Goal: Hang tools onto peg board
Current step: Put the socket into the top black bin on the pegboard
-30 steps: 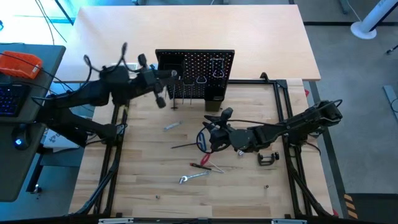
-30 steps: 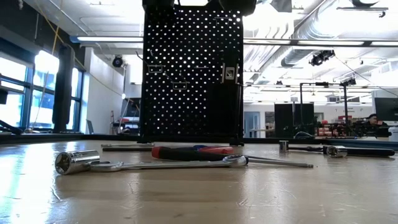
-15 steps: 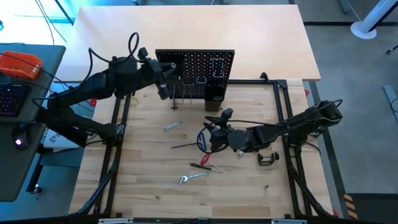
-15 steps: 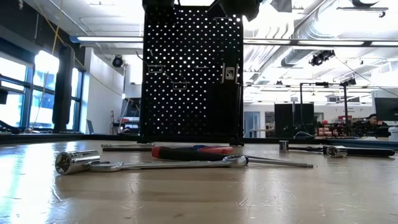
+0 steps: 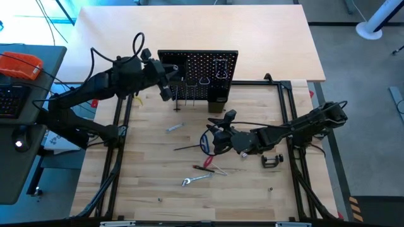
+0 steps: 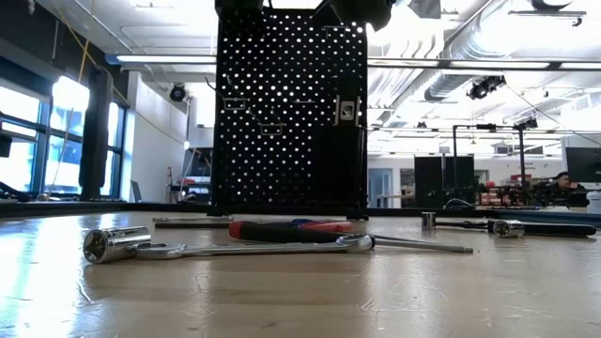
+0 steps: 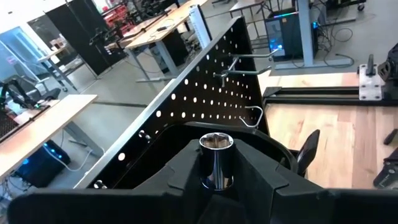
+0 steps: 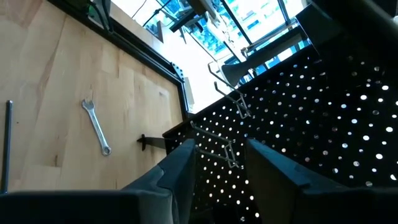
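In front of peg board [image 7: 205, 99], left tool [image 7: 217, 180] grips socket [image 7: 216, 160].

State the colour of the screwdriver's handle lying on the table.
The screwdriver handle is red with a black grip section, best seen in the low view.

Even bright overhead light, soft shadows on the worktop [image 5: 145, 164]. Low view backlit: windows and ceiling strips glare, peg board [image 6: 291, 113] silhouetted, near worktop blurred. Wrist views sharp.

peg board [image 5: 197, 74] at table's far edge | wrenches [image 5: 196, 180] before it, apart
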{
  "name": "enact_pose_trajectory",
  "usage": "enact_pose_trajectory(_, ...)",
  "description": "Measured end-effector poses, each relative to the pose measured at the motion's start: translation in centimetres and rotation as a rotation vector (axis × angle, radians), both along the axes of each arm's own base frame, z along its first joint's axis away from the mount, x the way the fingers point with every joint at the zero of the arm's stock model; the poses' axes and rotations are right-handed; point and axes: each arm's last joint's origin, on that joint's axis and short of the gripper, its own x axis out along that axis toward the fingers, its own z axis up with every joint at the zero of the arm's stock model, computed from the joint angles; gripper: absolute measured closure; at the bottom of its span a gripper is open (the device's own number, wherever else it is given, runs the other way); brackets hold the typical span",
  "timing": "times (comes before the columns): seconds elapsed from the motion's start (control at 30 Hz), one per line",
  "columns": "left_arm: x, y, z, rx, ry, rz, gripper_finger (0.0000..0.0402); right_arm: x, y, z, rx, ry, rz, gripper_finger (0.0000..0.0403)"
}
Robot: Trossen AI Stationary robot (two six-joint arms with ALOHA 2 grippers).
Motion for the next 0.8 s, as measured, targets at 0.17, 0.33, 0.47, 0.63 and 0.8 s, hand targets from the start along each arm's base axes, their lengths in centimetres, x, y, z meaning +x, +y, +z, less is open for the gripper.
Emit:
enact_pose_trajectory(0.17, 0.0, 0.0, 0.0, 0.003, 0.002, -0.003, 0.0304, 0.0, 0.0, 0.0, 0.0, 0.0, 0.0, 0.0269)
enact_pose_trajectory(0.33, 0.0, 0.0, 0.0, 0.005, -0.002, 0.0, 0.0265, 0.0, 0.0, 0.0, 0.0, 0.0, 0.0, 0.0269)
enact_pose_trajectory(0.47, 0.0, 0.0, 0.3, 0.023, -0.021, 0.001, 0.024, 0.0, 0.0, 0.0, 0.0, 0.0, 0.0, 0.0269)
enact_pose_trajectory(0.63, -0.5, -0.9, 1.3, 0.067, -0.075, -0.091, 0.0232, 0.0, 0.0, 0.0, -0.001, 0.004, 0.0, 0.0269)
enact_pose_trajectory(0.8, -1.6, -3.6, 2.4, 0.115, -0.11, -0.256, 0.0233, 0.0, 0.0, -0.1, -0.004, 0.011, 0.0, 0.0269)
